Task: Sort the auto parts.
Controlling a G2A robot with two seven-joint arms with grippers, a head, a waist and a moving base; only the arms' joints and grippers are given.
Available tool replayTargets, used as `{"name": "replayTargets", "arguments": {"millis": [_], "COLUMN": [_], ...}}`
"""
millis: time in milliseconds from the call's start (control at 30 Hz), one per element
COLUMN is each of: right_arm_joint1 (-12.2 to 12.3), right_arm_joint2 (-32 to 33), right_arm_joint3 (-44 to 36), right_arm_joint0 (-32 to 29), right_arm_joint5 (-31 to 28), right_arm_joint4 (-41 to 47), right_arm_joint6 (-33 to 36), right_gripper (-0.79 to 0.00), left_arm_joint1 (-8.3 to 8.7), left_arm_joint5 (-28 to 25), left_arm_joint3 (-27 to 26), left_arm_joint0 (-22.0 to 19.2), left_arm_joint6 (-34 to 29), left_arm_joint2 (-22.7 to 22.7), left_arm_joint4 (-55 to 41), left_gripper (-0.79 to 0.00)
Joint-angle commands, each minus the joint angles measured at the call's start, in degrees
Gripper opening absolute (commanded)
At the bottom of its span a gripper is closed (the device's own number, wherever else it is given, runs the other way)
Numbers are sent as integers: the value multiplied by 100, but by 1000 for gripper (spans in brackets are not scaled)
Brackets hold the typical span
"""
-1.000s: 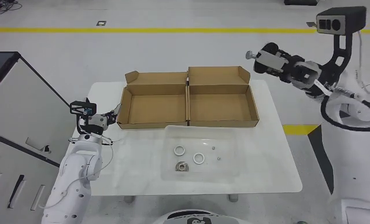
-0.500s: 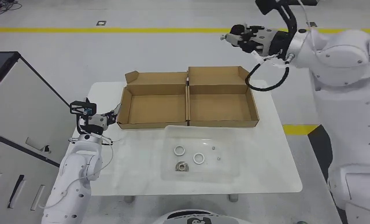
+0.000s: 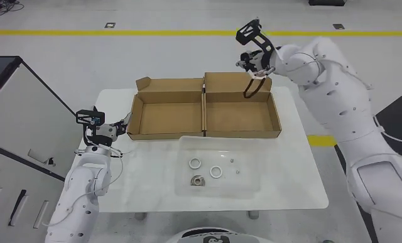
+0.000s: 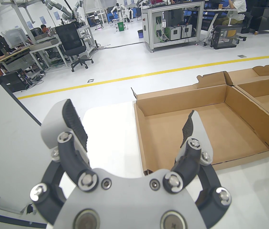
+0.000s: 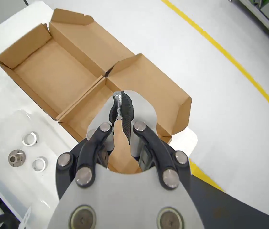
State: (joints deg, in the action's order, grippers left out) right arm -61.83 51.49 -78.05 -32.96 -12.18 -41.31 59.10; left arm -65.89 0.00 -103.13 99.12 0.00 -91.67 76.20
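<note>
My right gripper [image 3: 246, 61] hangs over the far rim of the right cardboard box [image 3: 242, 117], shut on a small threaded bolt [image 5: 117, 107] that shows between its pads. The left cardboard box [image 3: 166, 117] adjoins the right one. In a clear tray [image 3: 251, 180] at the table's front lie two white rings [image 3: 195, 162] [image 3: 216, 172] and a metal flanged hub [image 3: 199, 179]. My left gripper [image 3: 119, 127] stays low at the table's left side, just outside the left box [image 4: 196, 125], open with nothing between its fingers [image 4: 73, 120].
Two tiny parts [image 3: 232, 160] [image 3: 239, 172] also lie in the tray. A grey cabinet [image 3: 25, 111] stands close to the table's left edge. Both boxes have lid flaps folded open outward along their far side. Bare white tabletop [image 3: 295, 155] runs right of the tray.
The right arm has swung in from beyond the table's right side to the far edge of the right box, still gripping the bolt. The left arm has stayed put.
</note>
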Motion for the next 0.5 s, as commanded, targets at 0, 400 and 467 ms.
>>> {"name": "replayTargets", "arguments": {"millis": [0, 400, 467], "right_arm_joint1": [-38, -288, -330], "right_arm_joint2": [-117, -655, -743], "right_arm_joint3": [242, 1481, 1651], "right_arm_joint0": [-1, 16, 12], "right_arm_joint5": [20, 152, 169], "right_arm_joint4": [-28, -114, -139], "right_arm_joint6": [-24, -193, -168], "right_gripper": [-785, -785, -785], "left_arm_joint1": [0, 0, 0], "left_arm_joint5": [0, 0, 0], "left_arm_joint3": [0, 0, 0], "left_arm_joint0": [0, 0, 0], "left_arm_joint6": [0, 0, 0], "left_arm_joint2": [0, 0, 0], "left_arm_joint4": [0, 0, 0], "left_gripper": [0, 0, 0]}}
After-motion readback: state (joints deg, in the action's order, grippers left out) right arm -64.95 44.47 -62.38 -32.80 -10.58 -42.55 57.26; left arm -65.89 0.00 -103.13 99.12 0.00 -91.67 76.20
